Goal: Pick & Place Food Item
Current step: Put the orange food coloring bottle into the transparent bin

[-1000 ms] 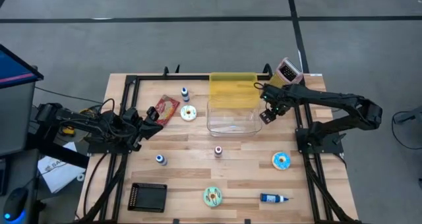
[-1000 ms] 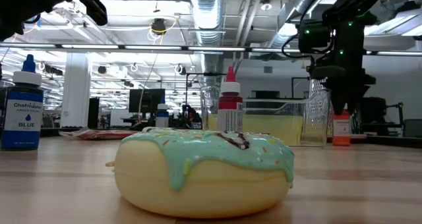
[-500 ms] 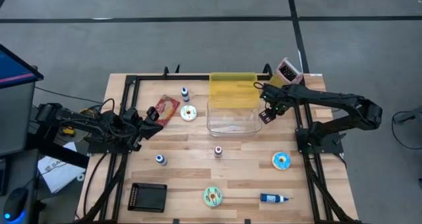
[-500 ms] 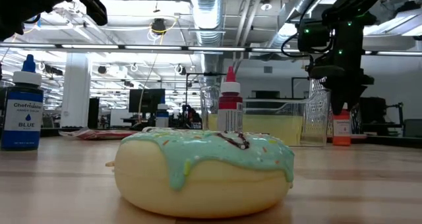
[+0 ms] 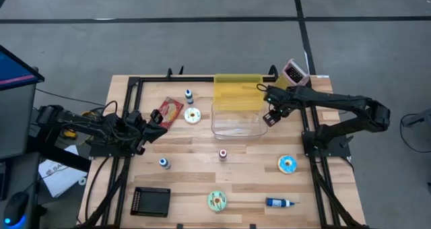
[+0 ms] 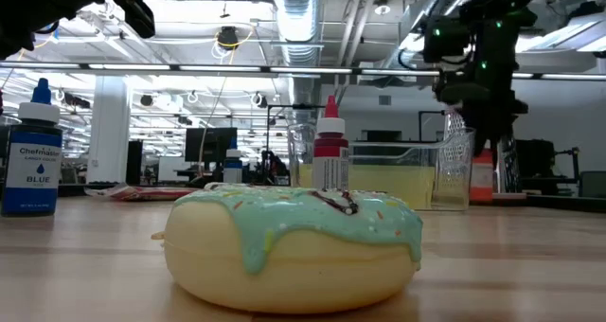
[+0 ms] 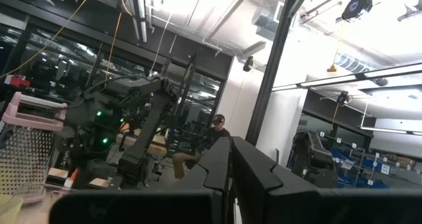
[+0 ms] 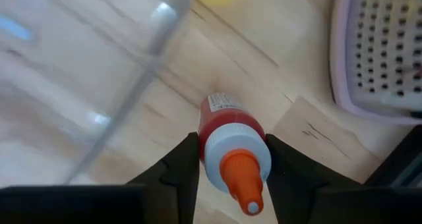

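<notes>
A small red bottle [image 8: 227, 118] with a white cap and orange tip stands between the clear container [image 5: 236, 119] and the pink grater [image 5: 294, 72], at the table's far right. My right gripper [image 5: 269, 117] points down over it, shut on the cap. In the low view the bottle [image 6: 481, 180] shows below that gripper, beside the container [image 6: 398, 175]. My left gripper [image 7: 231, 178] is shut with nothing in it, raised near the table's left edge [image 5: 156, 117]. Three doughnuts [image 5: 192, 115] [image 5: 287, 164] [image 5: 217, 201] lie flat on the table. My right gripper pinches the bottle's white cap [image 8: 234, 145] between its two fingers [image 8: 181, 161], one on each side. The fingers come from above, pointing down. The bottle hangs about upright below them, its base seemingly just off the table.
A yellow lid [image 5: 238, 92] stands behind the container. Small dye bottles [image 5: 189, 94] [image 5: 163, 162] [image 5: 223, 154] stand about; one [image 5: 279, 203] lies near the front. A black tray [image 5: 150, 201] and a red packet [image 5: 170, 111] lie on the left. A black frame [image 5: 202, 79] rims the table.
In the low view my right gripper and the red bottle have shifted a little toward the clear container, and the bottle's base has come up slightly from where it stood.
</notes>
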